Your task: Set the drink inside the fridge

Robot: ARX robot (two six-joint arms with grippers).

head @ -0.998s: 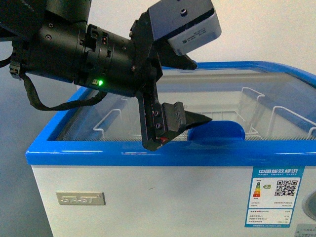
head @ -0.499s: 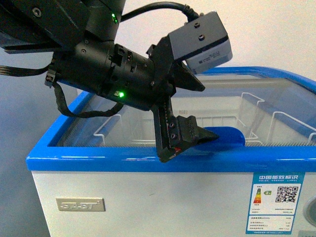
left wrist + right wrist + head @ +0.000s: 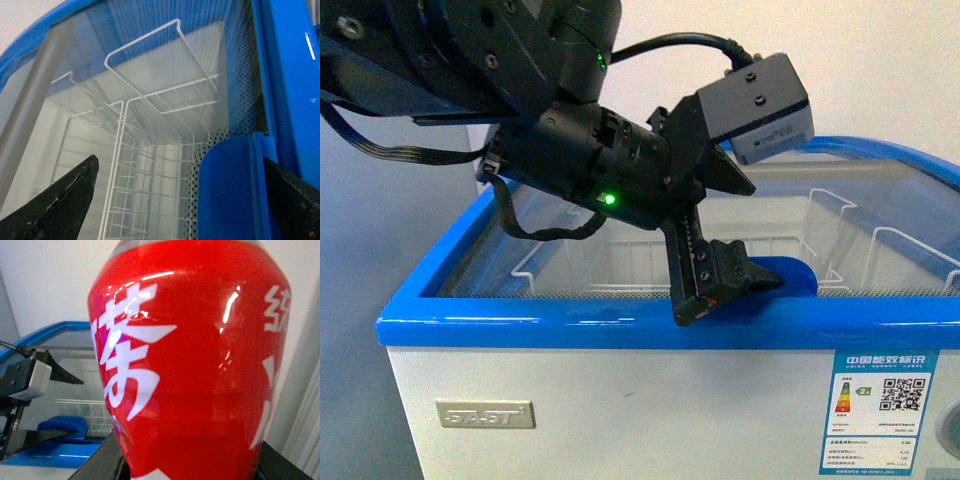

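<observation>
Shifted rightward and a little lower in the front view vs 1 s ago is the L arm point(image 3: 540, 110), so more of its black body is seen at upper left; the blue lid handle point(image 3: 792, 270) is kept where it was. White fridge point(image 3: 620, 400) w/ blue rim is seen from the front, its curved glass lid point(image 3: 570, 215) lying over white wire baskets point(image 3: 840, 225). The drink point(image 3: 190, 365), a red container w/ white characters, is held outside the fridge and fills the R wrist view, w/ the fridge seen beyond it. It is clamped by the R gripper point(image 3: 192, 467), whose dark fingers point(image 3: 111, 460) are seen either side of its base. The L gripper point(image 3: 760, 238) is spread apart just above the lid; in the L wrist view the handle is framed btwn its fingers, but contact cannot be told. An energy label point(image 3: 883, 405) is stuck low on the fridge front, R side.
</observation>
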